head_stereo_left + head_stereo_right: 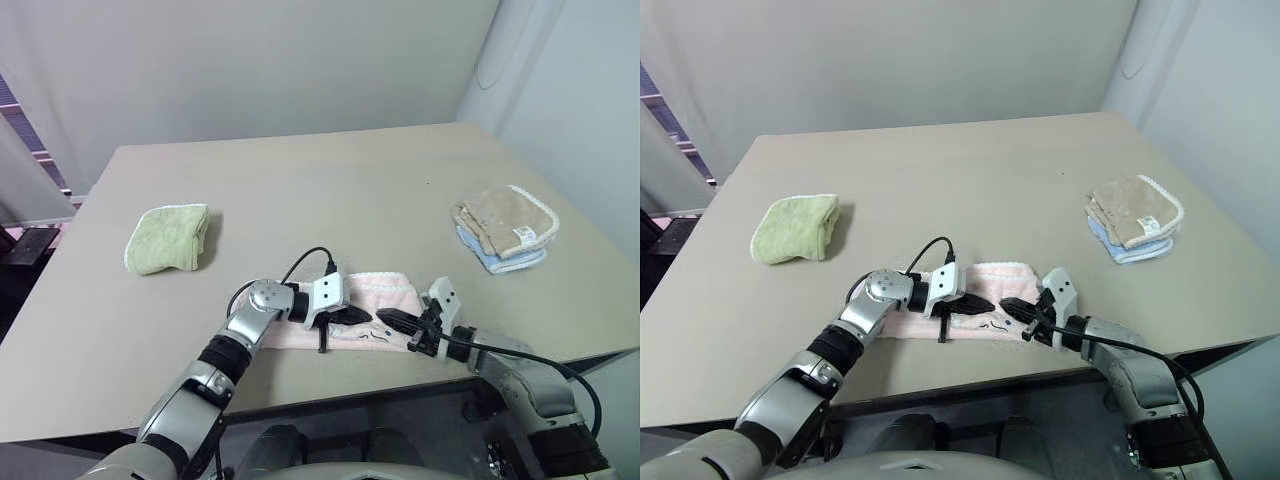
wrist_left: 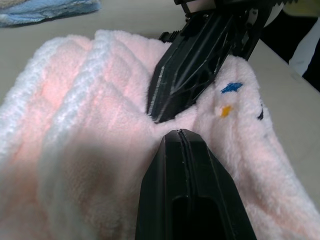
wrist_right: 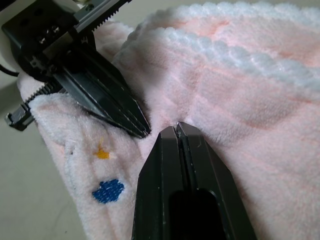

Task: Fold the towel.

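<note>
Towel (image 1: 372, 296): one, pink, folded into a strip at the desk's (image 1: 330, 190) near edge. Left gripper (image 2: 172, 134) and right gripper (image 3: 172, 131) meet tip to tip on it, each closed; whether cloth is pinched cannot be told. Step: folding. Next, probably press the fold flat. One green cloth (image 1: 168, 238); one beige-and-blue stack (image 1: 505, 228).

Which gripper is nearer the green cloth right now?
Left. The left gripper sits on the towel, on the side facing the green cloth. The right gripper meets it tip to tip from the far side, toward the beige cloth.
</note>
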